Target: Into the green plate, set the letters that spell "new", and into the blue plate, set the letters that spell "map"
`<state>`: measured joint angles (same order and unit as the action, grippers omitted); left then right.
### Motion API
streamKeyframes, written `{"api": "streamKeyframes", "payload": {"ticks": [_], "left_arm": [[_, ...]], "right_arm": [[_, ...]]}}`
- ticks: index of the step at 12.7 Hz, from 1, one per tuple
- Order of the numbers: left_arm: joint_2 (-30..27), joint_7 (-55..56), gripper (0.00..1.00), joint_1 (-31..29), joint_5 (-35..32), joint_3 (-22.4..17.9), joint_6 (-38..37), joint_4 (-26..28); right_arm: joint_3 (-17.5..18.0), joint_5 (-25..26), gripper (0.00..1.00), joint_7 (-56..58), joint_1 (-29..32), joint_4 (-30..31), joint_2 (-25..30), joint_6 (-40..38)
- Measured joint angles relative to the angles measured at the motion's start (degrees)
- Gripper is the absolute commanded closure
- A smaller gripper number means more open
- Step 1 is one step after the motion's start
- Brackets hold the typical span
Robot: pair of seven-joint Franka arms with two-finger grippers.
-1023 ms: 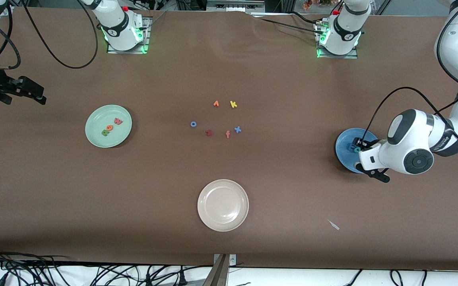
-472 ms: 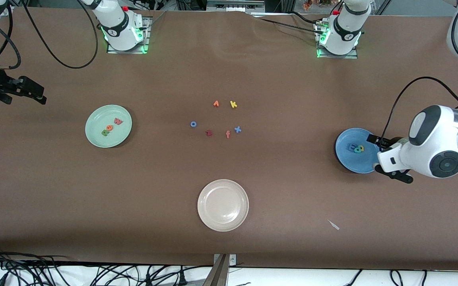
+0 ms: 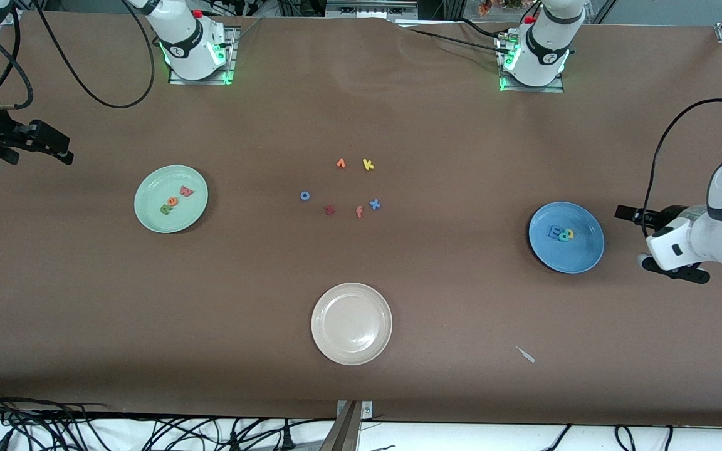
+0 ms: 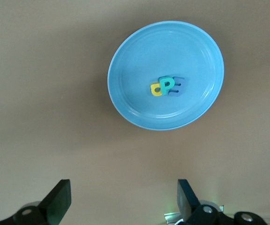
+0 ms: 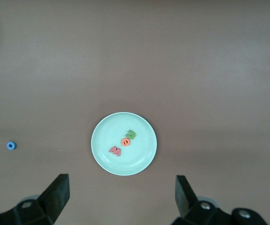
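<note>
1. Front view: the "new" letters [image 3: 176, 200] lie in the green plate [image 3: 148, 216] at nine o'clock; the "map" letters [image 3: 561, 233] in the blue plate [image 3: 580, 257] at three.
2. Left tool [image 3: 640, 238], fingers wide and empty, hangs beside the blue plate; right tool [image 5: 120, 197], likewise wide, waits over the worktop.
3. Sorting looks complete; only parking the arms remains.

From my left wrist cam I see the blue plate [image 4: 139, 108] flat on the brown table [image 4: 41, 70], w/ three letters bunched at its center: yellow a [image 4: 156, 89], teal p [image 4: 166, 84] and blue m [image 4: 178, 86], all touching, p partly over the others. Left gripper [image 4: 120, 201] hangs above bare table near the plate, fingers [image 4: 57, 199] spread wide, nothing between them.
</note>
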<state>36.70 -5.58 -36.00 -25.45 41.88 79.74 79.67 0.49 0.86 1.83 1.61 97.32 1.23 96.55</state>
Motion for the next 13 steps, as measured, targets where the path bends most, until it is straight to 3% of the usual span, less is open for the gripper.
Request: {"api": "streamKeyframes", "payload": {"ticks": [2,8,10,13], "left_arm": [[-3.4,2.5,0.00,1.1,4.7,-2.8,0.3,-0.2],[-19.9,2.9,0.00,21.8,21.6,-31.5,2.2,1.4],[-23.8,2.9,0.00,25.7,22.7,-34.6,3.1,1.9],[-30.0,3.2,0.00,29.4,22.7,-35.3,5.1,3.2]], "right_arm": [[0.0,0.0,0.00,0.0,0.0,0.0,0.0,0.0],[0.0,0.0,0.00,0.0,0.0,0.0,0.0,0.0],[0.0,0.0,0.00,0.0,0.0,0.0,0.0,0.0],[0.0,0.0,0.00,0.0,0.0,0.0,0.0,0.0]]}}
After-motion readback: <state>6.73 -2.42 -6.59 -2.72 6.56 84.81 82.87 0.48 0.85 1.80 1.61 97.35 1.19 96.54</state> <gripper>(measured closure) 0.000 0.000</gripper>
